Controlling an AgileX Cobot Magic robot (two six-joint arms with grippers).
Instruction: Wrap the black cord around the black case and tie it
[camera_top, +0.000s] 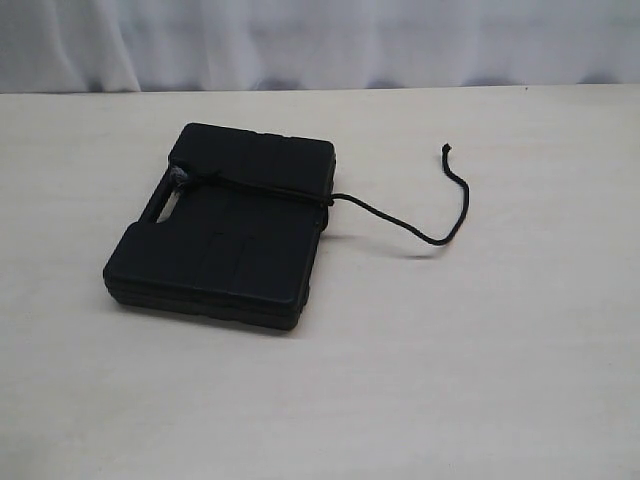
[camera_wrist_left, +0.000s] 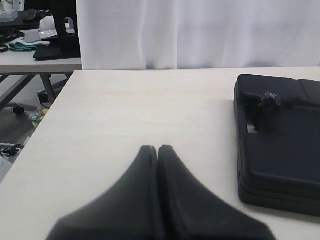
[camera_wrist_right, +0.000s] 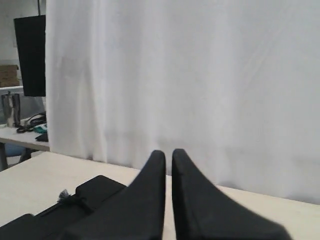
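Table (camera_top: 480, 380): pale, wood-grained top that fills the exterior view; its far edge runs along the curtain, and the left wrist view shows one of its far corners.
Curtain (camera_top: 300, 40): white and pleated, hanging behind the far edge of the table.
Black case (camera_top: 225, 225): lies flat on the table, a little left of the middle, askew to the far edge, lid shut and ribbed side up; its handle cut-out (camera_top: 165, 205) faces the left side of the table.
Left gripper (camera_wrist_left: 157, 150): jaws pressed together with nothing between them, above bare table and apart from the case.
Right gripper (camera_wrist_right: 168, 154): jaws drawn together with only a thin slit between, holding nothing, raised above the table with the case below and beyond it.
Black cord (camera_top: 430, 241): one stretch crosses the lid from the handle side to the opposite edge; from there a loose tail runs out over the table to the right, bends back toward the far edge and ends free. Whether it passes under the case cannot be told.
Frayed tuft (camera_top: 180, 178): greyish, on the cord beside the handle cut-out, resting on the lid.
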